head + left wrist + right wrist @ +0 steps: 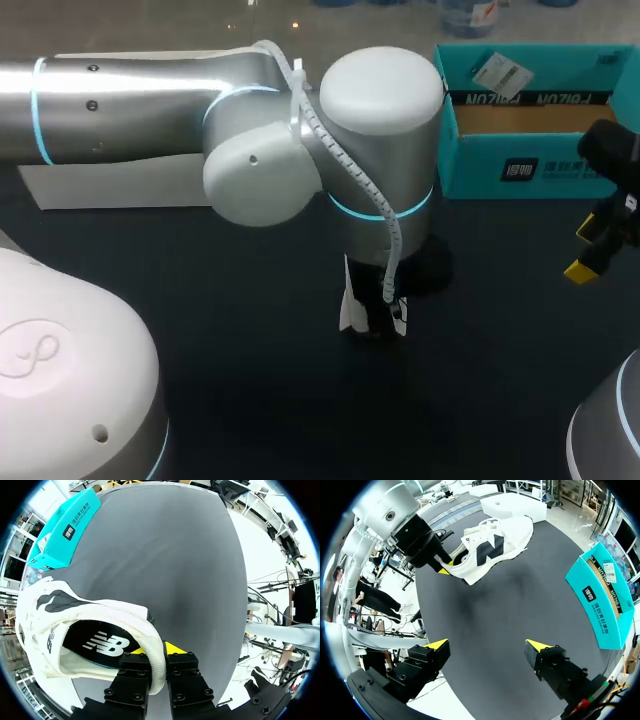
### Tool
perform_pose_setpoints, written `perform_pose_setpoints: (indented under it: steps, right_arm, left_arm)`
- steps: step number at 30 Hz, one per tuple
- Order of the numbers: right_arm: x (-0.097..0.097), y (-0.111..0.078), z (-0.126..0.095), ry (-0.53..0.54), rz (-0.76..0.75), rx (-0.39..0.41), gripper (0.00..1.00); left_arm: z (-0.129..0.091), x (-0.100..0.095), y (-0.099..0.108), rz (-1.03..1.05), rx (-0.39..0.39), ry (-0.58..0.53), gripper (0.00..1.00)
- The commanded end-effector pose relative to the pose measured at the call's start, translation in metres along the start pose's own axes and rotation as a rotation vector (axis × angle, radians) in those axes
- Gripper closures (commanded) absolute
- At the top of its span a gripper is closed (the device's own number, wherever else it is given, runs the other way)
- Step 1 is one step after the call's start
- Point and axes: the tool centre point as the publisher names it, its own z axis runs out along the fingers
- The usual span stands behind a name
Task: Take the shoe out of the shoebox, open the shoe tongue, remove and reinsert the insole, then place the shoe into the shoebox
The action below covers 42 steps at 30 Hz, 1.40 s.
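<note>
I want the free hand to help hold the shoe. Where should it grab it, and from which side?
Probably the toe end of the shoe, coming in from the toe's side, opposite the left gripper. That gripper is shut on the heel rim, so the heel is taken, while the toe sticks out free. The right gripper is open.

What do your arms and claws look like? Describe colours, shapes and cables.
The left arm and right arm are rounded silver-and-white tubes with glowing blue rings at the joints. A white ribbed cable runs down the left arm. The left claw and right claw are black bolted blocks with two yellow-tipped fingers each.
</note>
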Motion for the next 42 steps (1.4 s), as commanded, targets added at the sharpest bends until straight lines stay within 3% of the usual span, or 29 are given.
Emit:
perform_pose_setpoints:
  steps: [1,4,21,33,42]
  right_arm:
    - [-0.001,0.001,0.001,0.002,0.001,0.004,0.0]
    - [-0.001,0.001,0.001,0.002,0.001,0.004,0.0]
    - [-0.001,0.001,0.001,0.002,0.001,0.004,0.0]
    - [-0.001,0.001,0.001,0.002,0.001,0.004,0.0]
    - [-0.001,0.001,0.001,0.002,0.001,0.004,0.0]
  left_arm:
    - [-0.035,0.003,0.014,-0.006,0.055,-0.024,1.0]
    - [-0.043,0.007,0.016,-0.027,0.118,-0.057,1.0]
    - [-0.043,0.007,0.016,-0.027,0.118,-0.057,1.0]
    - [-0.052,-0.084,0.047,-0.095,0.048,-0.065,1.0]
    - [-0.062,-0.163,0.091,-0.189,-0.011,-0.045,1.0]
